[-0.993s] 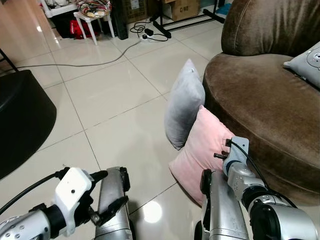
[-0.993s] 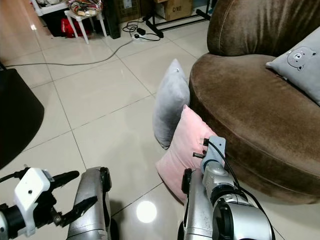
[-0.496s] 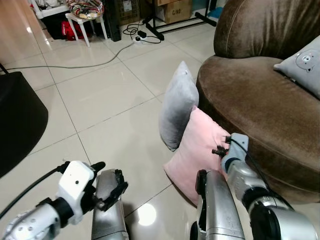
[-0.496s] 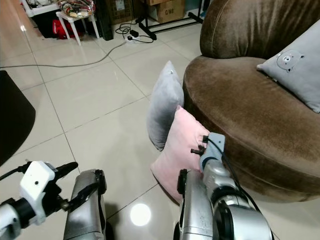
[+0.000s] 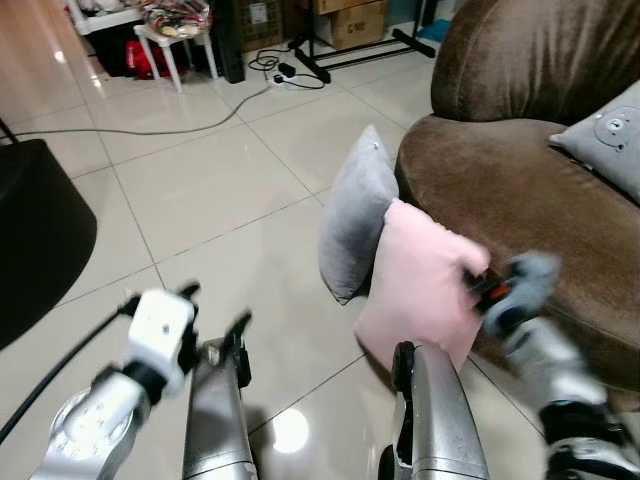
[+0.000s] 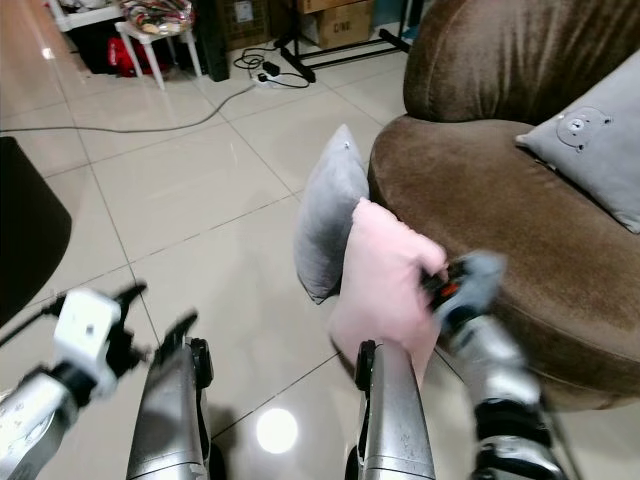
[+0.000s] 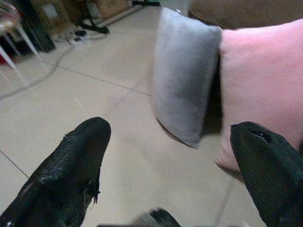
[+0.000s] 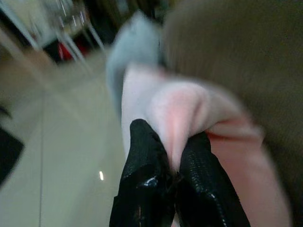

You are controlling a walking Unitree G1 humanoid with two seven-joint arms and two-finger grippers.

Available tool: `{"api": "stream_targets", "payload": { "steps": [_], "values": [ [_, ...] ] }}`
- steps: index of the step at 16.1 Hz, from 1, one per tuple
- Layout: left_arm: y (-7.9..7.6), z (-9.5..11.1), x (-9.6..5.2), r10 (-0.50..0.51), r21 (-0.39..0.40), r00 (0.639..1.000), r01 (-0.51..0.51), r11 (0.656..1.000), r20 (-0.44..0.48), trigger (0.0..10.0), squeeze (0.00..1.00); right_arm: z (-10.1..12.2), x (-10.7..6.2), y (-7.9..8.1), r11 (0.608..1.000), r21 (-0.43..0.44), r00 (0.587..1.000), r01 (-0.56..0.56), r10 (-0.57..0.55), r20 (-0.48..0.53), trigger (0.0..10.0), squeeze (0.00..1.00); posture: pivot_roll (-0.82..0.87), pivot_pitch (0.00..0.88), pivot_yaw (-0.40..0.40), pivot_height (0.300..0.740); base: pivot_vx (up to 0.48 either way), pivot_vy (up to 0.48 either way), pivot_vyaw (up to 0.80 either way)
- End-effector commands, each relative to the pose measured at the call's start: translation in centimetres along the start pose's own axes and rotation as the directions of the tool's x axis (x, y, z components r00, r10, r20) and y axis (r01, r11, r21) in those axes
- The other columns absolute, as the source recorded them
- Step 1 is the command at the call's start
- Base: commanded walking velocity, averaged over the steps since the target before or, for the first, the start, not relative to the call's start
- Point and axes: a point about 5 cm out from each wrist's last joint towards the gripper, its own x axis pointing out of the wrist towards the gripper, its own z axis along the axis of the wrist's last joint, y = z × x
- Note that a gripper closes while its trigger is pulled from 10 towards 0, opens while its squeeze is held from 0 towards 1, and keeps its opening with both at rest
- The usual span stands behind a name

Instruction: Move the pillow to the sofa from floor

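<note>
A pink pillow (image 5: pixel 418 282) hangs lifted off the tiles in front of the brown sofa (image 5: pixel 520 190). My right gripper (image 8: pixel 171 177) is shut on a pinched fold at the pillow's upper right corner (image 6: pixel 430 275); the arm is blurred. A grey pillow (image 5: pixel 356 226) stands on edge on the floor, leaning against the sofa's front behind the pink one. My left gripper (image 7: pixel 170 175) is open, low over the tiles at the lower left (image 5: pixel 215 335), well short of both pillows.
A grey bear-print cushion (image 6: pixel 590 150) lies on the sofa seat. A black rounded furniture piece (image 5: pixel 40 240) stands at the left. Cables (image 5: pixel 150 125), a white stool (image 5: pixel 180 40) and boxes sit at the back. My two silver legs (image 5: pixel 215 420) show at the bottom.
The right gripper has taken the pink pillow's corner and raised it up and rightward; the pillow has left the floor. The left arm has moved a little. The camera shifted slightly.
</note>
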Motion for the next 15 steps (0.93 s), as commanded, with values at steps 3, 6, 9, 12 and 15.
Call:
{"api": "stream_targets", "payload": {
  "steps": [3, 6, 9, 12, 15],
  "values": [
    [0.3, 0.3, 1.0, 0.033, 0.003, 0.998, -0.033, 0.999, 0.045, 10.0, 0.33, 7.7, -0.5, -0.3, 0.993, 0.075, 0.950, -0.090, 0.063, 0.305, 0.0, 0.00, -0.07, 0.000, -0.017, 0.430, 0.000, 0.000, 0.00],
    [0.1, 0.7, 1.9, 0.039, 0.021, 0.996, -0.041, 0.999, 0.086, 10.0, 0.33, 16.2, -1.0, -0.1, 0.981, 0.162, 0.820, -0.102, -0.009, 0.573, 0.0, 0.00, -0.07, 0.000, -0.020, 0.430, 0.000, 0.000, 0.00],
    [0.3, 1.5, 2.1, 0.058, 0.022, 0.990, -0.061, 0.998, 0.131, 10.0, 0.33, 22.5, -1.8, 0.6, 0.985, 0.157, 0.710, -0.069, -0.062, 0.702, 0.0, 0.00, -0.06, 0.000, -0.028, 0.430, 0.000, 0.000, 0.00],
    [0.4, 2.1, 2.0, 0.051, 0.046, 0.986, -0.059, 0.997, 0.159, 10.0, 0.31, 29.0, -3.5, 1.7, 0.989, 0.135, 0.565, -0.063, -0.076, 0.821, 0.0, 0.00, -0.04, 0.000, -0.045, 0.430, 0.000, 0.000, 0.00],
    [0.8, 2.2, 2.0, 0.064, 0.050, 0.984, -0.073, 0.996, 0.166, 10.0, 0.31, 31.1, -3.8, 2.7, 0.996, 0.093, 0.549, -0.006, -0.075, 0.832, 0.0, 0.00, -0.04, 0.000, -0.052, 0.430, 0.000, 0.000, 0.00]
  ]
}}
